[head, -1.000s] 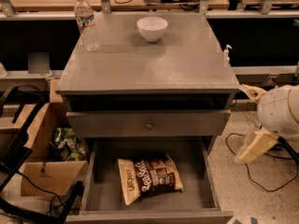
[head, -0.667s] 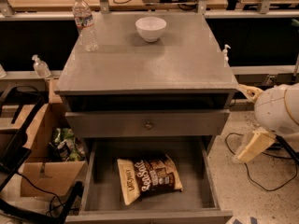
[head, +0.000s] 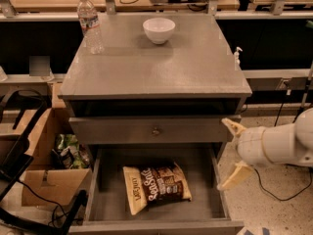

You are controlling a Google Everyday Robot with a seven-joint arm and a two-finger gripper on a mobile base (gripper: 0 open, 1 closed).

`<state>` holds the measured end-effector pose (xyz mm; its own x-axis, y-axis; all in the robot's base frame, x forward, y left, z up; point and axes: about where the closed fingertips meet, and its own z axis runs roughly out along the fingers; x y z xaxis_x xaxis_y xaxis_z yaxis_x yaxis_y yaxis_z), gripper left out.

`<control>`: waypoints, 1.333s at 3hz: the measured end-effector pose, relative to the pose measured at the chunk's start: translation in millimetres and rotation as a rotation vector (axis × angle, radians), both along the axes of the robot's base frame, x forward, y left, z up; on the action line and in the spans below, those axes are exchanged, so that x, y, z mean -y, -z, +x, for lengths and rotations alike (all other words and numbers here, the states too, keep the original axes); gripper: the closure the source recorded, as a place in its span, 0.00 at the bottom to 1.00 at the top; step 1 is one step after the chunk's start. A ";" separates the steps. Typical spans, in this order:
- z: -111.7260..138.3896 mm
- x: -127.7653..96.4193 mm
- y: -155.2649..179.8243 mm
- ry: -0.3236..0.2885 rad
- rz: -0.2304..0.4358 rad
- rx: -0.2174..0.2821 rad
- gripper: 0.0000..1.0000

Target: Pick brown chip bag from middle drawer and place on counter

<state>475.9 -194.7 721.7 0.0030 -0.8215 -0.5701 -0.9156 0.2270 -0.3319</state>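
One water bottle (head: pixel 90 23) stood at the far left of the table (head: pixel 161 70), with one white bowl (head: pixel 159 30) to its right. One brown chip bag (head: pixel 156 187) lay flat in the open middle drawer (head: pixel 110 177), long axis left to right, cream end pointing left. The single tool (head: pixel 225 154) hung right of the drawer, apart from the bag, fingers spread wide and empty.

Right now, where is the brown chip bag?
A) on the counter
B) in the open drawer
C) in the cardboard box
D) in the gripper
B: the brown chip bag lies in the middle drawer; the gripper hangs open and empty to the drawer's right.
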 end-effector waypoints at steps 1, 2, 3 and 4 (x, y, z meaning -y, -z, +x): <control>14.3 -15.8 58.4 -0.038 0.044 0.011 0.00; 19.8 -26.2 122.8 -0.070 0.047 0.013 0.00; 27.4 -31.4 177.4 -0.064 0.027 -0.014 0.00; 30.8 -36.5 184.4 -0.066 0.026 -0.019 0.00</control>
